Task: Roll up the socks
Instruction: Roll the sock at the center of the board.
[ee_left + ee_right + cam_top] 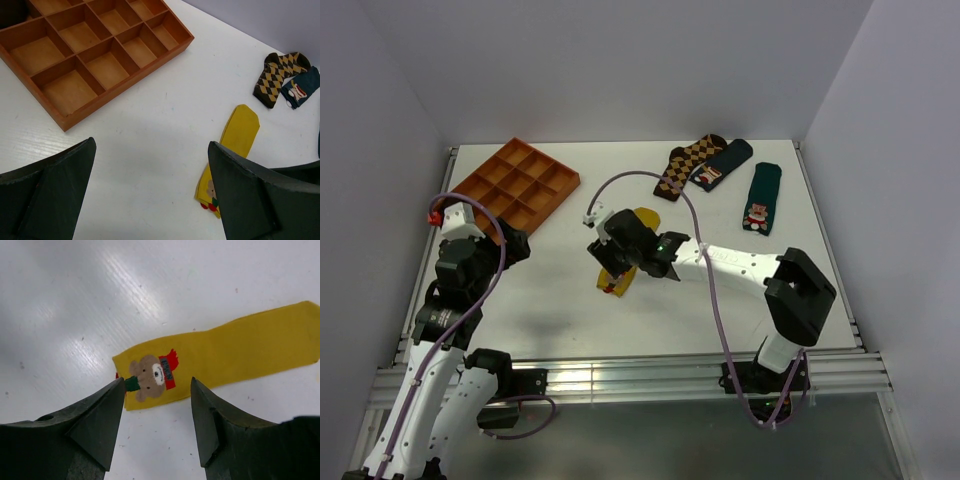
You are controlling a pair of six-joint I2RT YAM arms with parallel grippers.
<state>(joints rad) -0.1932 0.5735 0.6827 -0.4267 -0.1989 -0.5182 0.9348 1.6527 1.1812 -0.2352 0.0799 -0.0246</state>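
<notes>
While the right hand (157, 390) hovers low over the middle of the tabletop (560, 310), its two fingers stand spread and pinch nothing. The yellow sock (225, 352) lies flat and unrolled beneath it, stretched to full length near the centre of the tabletop. The open end points toward the near edge and the toe end toward the far edge. A small bear figure (150, 374) with a red scarf is printed near the open end. In the right wrist view this figure shows in the gap between the two fingers. Whether the fingertips touch the fabric cannot be told.

The left hand (151, 145) is spread wide and holds nothing. It hangs above bare tabletop at the left side, well apart from the yellow sock.

A wooden tray (520, 185) with open compartments rests at the far left corner. An argyle sock (688, 163) in brown and tan lies at the far right, touching a dark green sock (725, 165). A second dark green sock (762, 197) with a Santa figure lies just beside them, nearer the right edge.
</notes>
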